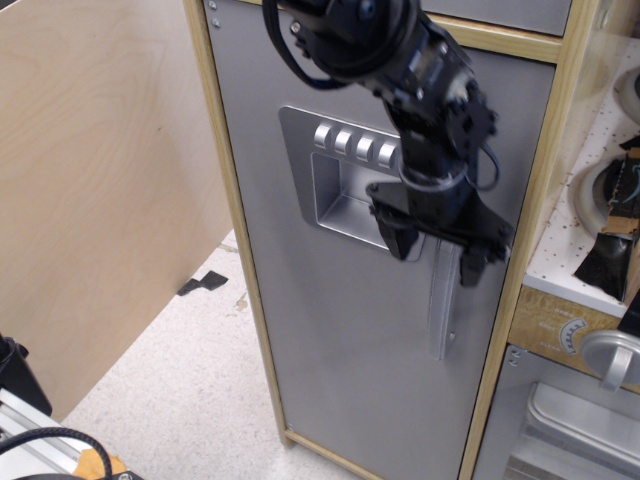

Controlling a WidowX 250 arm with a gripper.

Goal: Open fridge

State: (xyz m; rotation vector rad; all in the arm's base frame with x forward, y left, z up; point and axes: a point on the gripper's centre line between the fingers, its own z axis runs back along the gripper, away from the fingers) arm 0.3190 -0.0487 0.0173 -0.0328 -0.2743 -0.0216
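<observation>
The fridge [340, 380] is a tall light-wood cabinet with a flat grey door, which sits flush in its frame. A silver dispenser recess [335, 190] with round buttons is set in the door. The vertical silver handle [441, 305] runs down the door's right side. My black gripper [438, 256] is open, its fingers [404, 240] pointing down and straddling the top of the handle, one on each side. The upper end of the handle is hidden behind the gripper.
A large plywood panel [100, 180] stands to the left. A silver oven door [570, 430] with a round knob [612, 352] is at lower right, below a white speckled counter [600, 170]. The speckled floor [170, 380] lies below.
</observation>
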